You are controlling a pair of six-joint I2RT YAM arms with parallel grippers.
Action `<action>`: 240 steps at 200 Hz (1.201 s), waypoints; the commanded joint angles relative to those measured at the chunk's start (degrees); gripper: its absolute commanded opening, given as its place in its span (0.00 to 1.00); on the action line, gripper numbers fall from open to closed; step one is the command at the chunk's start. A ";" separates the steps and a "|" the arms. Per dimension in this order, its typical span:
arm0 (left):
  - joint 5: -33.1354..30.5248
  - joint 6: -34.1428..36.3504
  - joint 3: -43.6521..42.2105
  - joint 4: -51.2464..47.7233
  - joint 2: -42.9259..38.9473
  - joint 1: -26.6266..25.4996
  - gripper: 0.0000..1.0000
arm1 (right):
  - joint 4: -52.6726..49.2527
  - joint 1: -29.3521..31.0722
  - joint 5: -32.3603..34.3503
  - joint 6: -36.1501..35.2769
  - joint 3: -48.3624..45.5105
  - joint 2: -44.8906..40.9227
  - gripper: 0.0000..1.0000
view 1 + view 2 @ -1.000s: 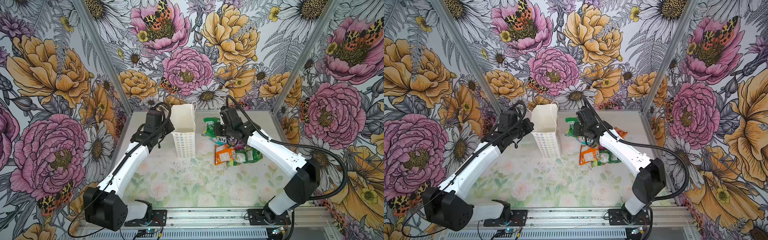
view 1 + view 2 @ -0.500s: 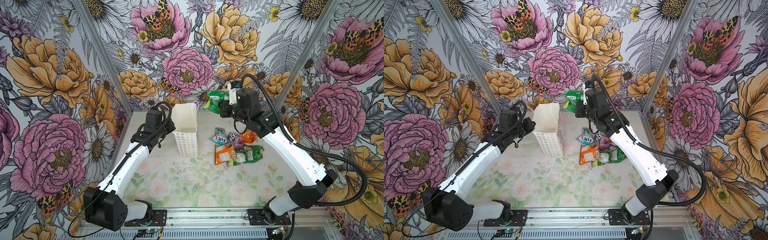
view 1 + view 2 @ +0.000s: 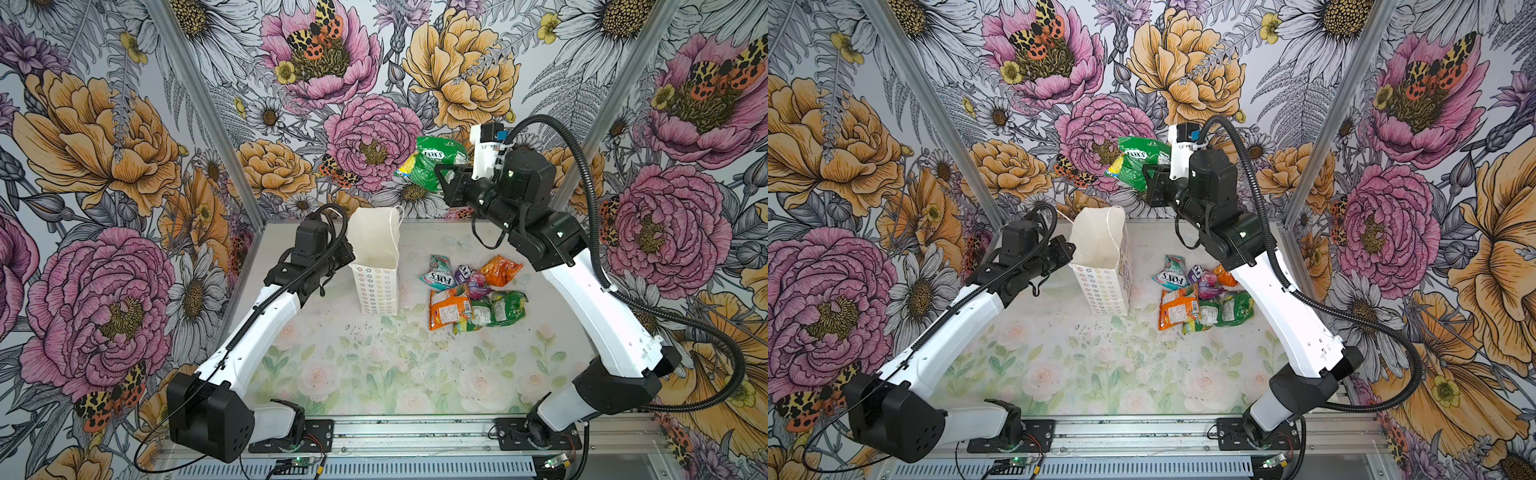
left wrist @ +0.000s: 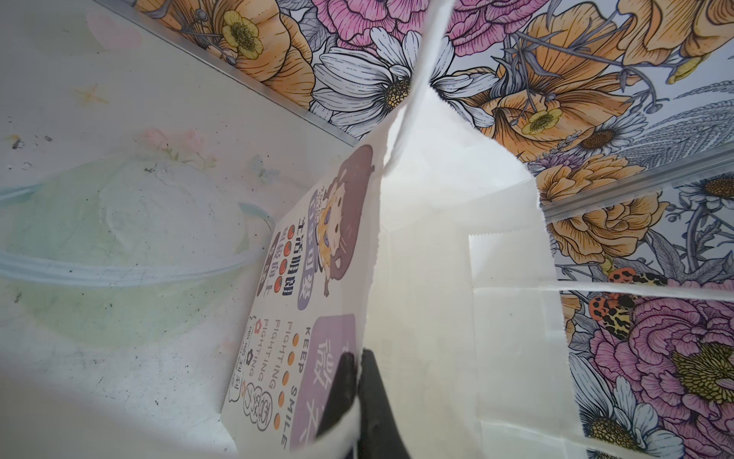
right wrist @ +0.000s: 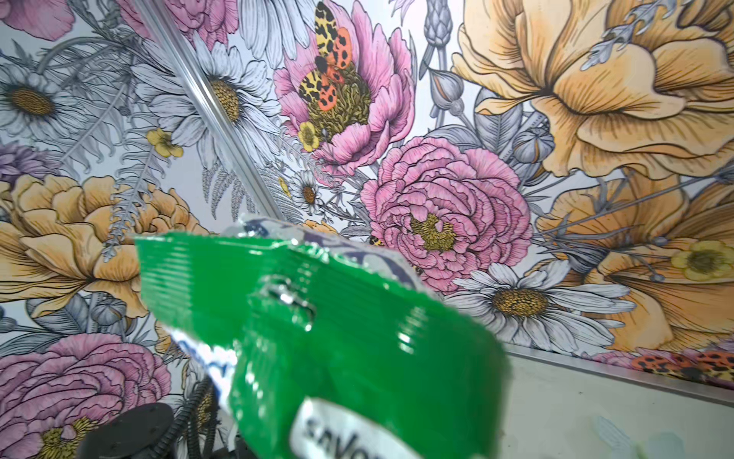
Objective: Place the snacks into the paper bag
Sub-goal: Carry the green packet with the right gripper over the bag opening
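1. The table (image 3: 374, 365) has a pale, faded rose-and-leaf print, with dark specks near its middle.
2. A paper bag (image 3: 376, 270) stands upright at 11 o'clock from the centre, mouth open.
3. Teal, purple, orange and green snack packets (image 3: 473, 291) lie heaped together at 2 o'clock.

My left arm (image 3: 266, 324) and right arm (image 3: 594, 303) wear white shells between black joints. Ribbed black cable (image 3: 595, 232) loops along each. My jaws are black. Black base plates (image 3: 316, 436) bolt me to a silver rail (image 3: 415, 430).
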 commanded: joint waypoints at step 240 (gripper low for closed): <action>-7.01 -0.01 1.34 1.35 -0.24 -4.71 0.00 | 19.18 6.61 -5.72 15.21 -7.74 9.28 0.00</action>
